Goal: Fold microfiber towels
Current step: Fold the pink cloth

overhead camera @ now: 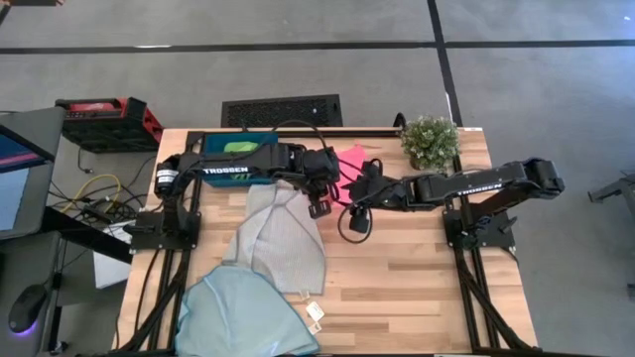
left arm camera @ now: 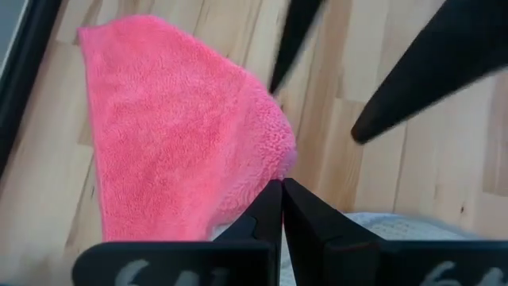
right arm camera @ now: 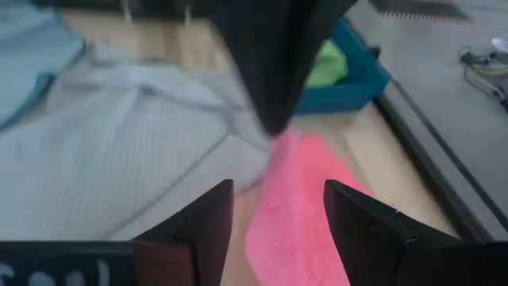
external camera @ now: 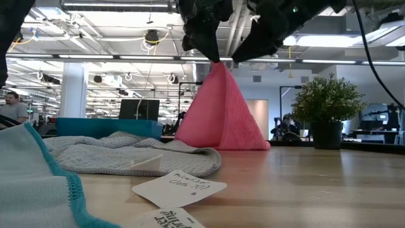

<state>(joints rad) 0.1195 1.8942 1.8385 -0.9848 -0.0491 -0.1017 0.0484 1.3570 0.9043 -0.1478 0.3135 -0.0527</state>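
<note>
Pink towel pinched and lifted at the bench's far middle

Towels lie spread over the left half of the bench (overhead camera: 417,278). Nearest the front edge on the left is the light blue towel (overhead camera: 243,315), rumpled, with paper tags (overhead camera: 315,315) just beside its right corner. Behind it the pale grey towel (overhead camera: 278,238) lies loosely crumpled, running up toward the left arm. At the far left edge sits the teal tray (overhead camera: 213,144), and the green towel (overhead camera: 238,148) shows inside it.

Moving toward the middle, the left gripper (left arm camera: 281,208) has its jaws fully closed on a fold of the pink towel (external camera: 218,111). In the low view the cloth hangs from that pinch as a tent, its lower edge resting on the bench. It drapes freely, so it should handle as light, limp and a little grippy; it will probably sag and swing from any single pinch, and a corner or hem seems the better hold for folding.

Just right of it, the right gripper (right arm camera: 278,206) hovers over the pink towel with its jaws partly open and nothing between them, apparently well placed to take a second edge. A potted plant (overhead camera: 430,141) stands at the far right corner.
</note>
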